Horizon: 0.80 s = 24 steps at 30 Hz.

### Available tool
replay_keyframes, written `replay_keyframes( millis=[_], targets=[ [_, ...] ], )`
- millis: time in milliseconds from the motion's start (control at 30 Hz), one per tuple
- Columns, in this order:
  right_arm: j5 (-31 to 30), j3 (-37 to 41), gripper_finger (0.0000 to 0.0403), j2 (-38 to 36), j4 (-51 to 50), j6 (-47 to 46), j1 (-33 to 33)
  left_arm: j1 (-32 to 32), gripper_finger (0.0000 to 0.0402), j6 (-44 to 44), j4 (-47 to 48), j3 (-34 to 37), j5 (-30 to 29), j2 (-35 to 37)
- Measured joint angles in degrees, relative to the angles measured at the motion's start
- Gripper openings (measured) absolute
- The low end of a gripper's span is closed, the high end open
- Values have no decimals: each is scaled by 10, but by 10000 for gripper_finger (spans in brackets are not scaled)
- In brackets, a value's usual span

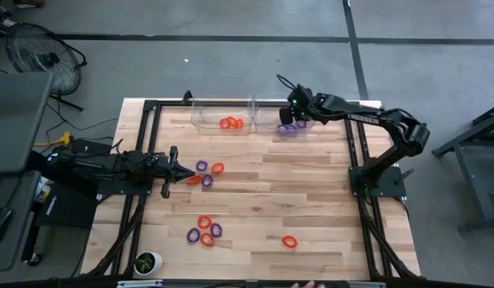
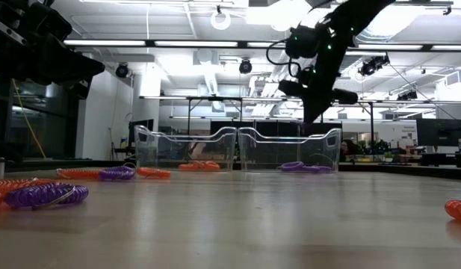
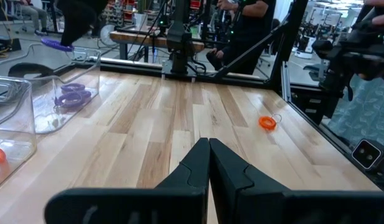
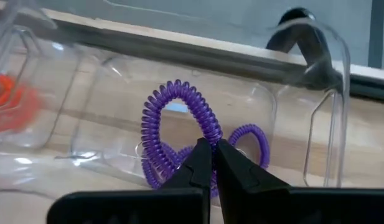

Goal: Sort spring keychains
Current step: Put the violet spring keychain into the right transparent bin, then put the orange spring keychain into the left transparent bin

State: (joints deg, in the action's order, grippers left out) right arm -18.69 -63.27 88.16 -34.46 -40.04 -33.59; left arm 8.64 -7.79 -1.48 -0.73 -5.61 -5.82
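- The right gripper [image 1: 293,106] is up over the right clear bin [image 1: 307,122] at the table's far edge, fingers pinched on a purple spring keychain [image 4: 178,127] that dangles over the purple ones already lying in that bin [image 1: 290,126].
- Right wrist view shows it best: the coil loops up from between the two dark fingertips [image 4: 198,163], with the bin's clear wall behind it.
- The left clear bin [image 1: 208,118] sits right beside the other one on the far edge, and it's got a few orange-red keychains [image 1: 231,123] in it.
- The left gripper [image 1: 185,173] hangs near the middle of the table [image 1: 311,208], toward the left edge, fingers pressed together with nothing between them.
- Right next to its tip there's a little bunch of loose keychains [image 1: 208,174], purple and orange-red mixed.
- Another mixed bunch [image 1: 204,232] lies closer to the near edge, left of center.
- One lone orange-red keychain [image 1: 290,241] sits by itself near the near edge, more toward the right, well apart from the rest.
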Motion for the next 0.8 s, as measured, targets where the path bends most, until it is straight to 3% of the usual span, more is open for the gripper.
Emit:
replay_keyframes(
  millis=[167, 533, 800],
  targets=[
    [4, 30, 20, 0, 25, -20, 0, 0, 0, 0, 0, 0, 0, 0],
    [2, 39, 128, 0, 31, -33, 0, 0, 0, 0, 0, 0, 0, 0],
    [20, 39, 151, -17, 49, 3, 24, 0, 0, 0, 0, 0, 0, 0]
  ],
)
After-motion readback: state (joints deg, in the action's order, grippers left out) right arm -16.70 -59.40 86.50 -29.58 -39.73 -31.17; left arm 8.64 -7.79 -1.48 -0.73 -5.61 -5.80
